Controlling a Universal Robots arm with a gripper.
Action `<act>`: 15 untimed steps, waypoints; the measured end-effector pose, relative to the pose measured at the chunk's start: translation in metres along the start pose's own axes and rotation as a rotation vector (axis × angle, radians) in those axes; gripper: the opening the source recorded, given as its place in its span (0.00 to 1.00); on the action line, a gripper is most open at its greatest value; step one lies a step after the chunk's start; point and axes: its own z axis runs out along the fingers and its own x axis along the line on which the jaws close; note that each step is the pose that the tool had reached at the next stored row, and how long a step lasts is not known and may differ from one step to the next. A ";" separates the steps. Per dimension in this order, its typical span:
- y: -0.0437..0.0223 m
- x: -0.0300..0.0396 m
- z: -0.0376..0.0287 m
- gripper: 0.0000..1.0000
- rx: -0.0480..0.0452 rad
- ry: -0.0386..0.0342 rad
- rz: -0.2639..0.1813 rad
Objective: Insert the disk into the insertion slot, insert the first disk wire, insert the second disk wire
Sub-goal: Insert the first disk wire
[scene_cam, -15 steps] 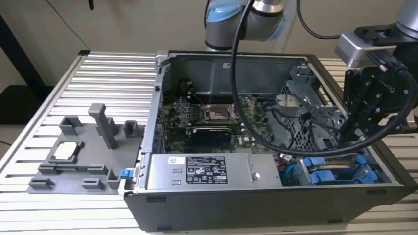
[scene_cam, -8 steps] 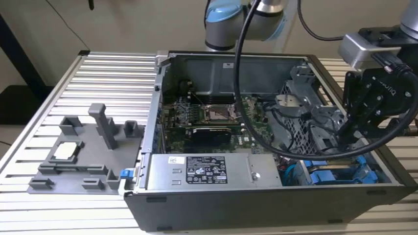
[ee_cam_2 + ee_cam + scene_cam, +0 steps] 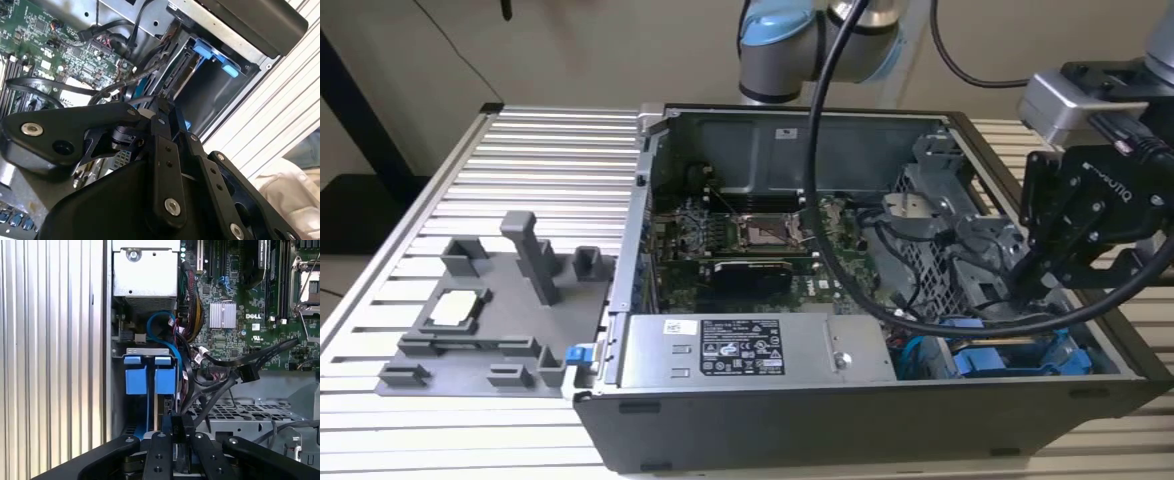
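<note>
With your gripper (image 3: 177, 427) fingers (image 3: 159, 455) closed on a black connector close by the disk (image 3: 165, 377), seated in the insertion slot (image 3: 212, 92) toward the desk's (image 3: 520, 160) near edge, the crowding black wires (image 3: 220, 385) could, I judge, snag them.

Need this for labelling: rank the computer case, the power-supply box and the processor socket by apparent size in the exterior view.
1. computer case, by far the largest
2. power-supply box
3. processor socket, clearly smallest, though it sits farther back
</note>
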 end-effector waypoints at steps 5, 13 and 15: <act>-0.0043 0.0072 0.0025 0.19 -0.0069 -0.0042 0.000; -0.0236 0.0095 0.0075 0.19 -0.0260 -0.0125 0.000; -0.0239 0.0095 0.0092 0.19 -0.0259 -0.0176 0.000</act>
